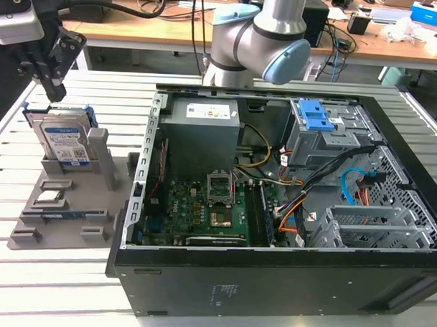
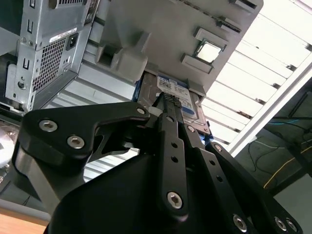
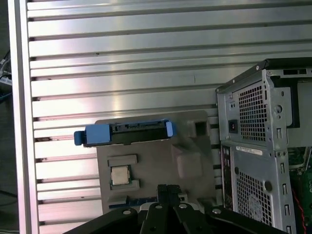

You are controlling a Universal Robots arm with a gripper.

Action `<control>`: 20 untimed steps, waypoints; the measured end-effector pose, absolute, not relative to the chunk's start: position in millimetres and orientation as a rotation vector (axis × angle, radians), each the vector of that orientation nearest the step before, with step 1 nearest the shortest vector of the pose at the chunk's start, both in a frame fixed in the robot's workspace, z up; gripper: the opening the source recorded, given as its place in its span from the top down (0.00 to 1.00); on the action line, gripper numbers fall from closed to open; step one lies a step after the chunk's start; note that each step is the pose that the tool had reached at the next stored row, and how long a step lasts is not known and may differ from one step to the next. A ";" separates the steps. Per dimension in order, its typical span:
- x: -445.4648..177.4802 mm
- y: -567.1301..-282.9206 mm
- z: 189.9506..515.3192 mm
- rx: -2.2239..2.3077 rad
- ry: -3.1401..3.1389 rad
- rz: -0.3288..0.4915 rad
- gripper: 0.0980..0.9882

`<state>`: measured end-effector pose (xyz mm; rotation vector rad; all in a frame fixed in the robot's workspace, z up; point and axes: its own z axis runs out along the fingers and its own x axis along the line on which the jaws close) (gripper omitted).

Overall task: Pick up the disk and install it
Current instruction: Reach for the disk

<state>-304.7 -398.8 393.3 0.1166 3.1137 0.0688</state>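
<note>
1. Disk (image 1: 61, 140) parked on the slatted metal table (image 1: 63, 294), toward the exterior view's left, outside the computer case (image 1: 271, 287).
2. Computer case lying open on its side toward the exterior view's right, with motherboard, cables and a blue-latched drive cage (image 1: 316, 131) exposed.
3. Robot arm (image 1: 259, 36) rising behind the case.
4. Gray holder (image 1: 61, 237) set just beside the case, carrying the disk upright on its short edge in the rear slot, label facing forward, blue rails at both ends.
5. Pincer (image 1: 54, 93) hovering just above the disk's upper edge, black fingers (image 2: 171, 141) clenched together on nothing, tips meeting in both wrist views.
6. Small square silver chip (image 1: 51, 197) seated flat in the holder, in front of the disk.
7. Thin dark memory stick (image 1: 66, 215) lying in a slot in front of the chip.
</note>
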 end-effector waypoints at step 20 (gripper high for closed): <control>-341.5 -398.9 393.3 0.117 3.114 0.069 0.99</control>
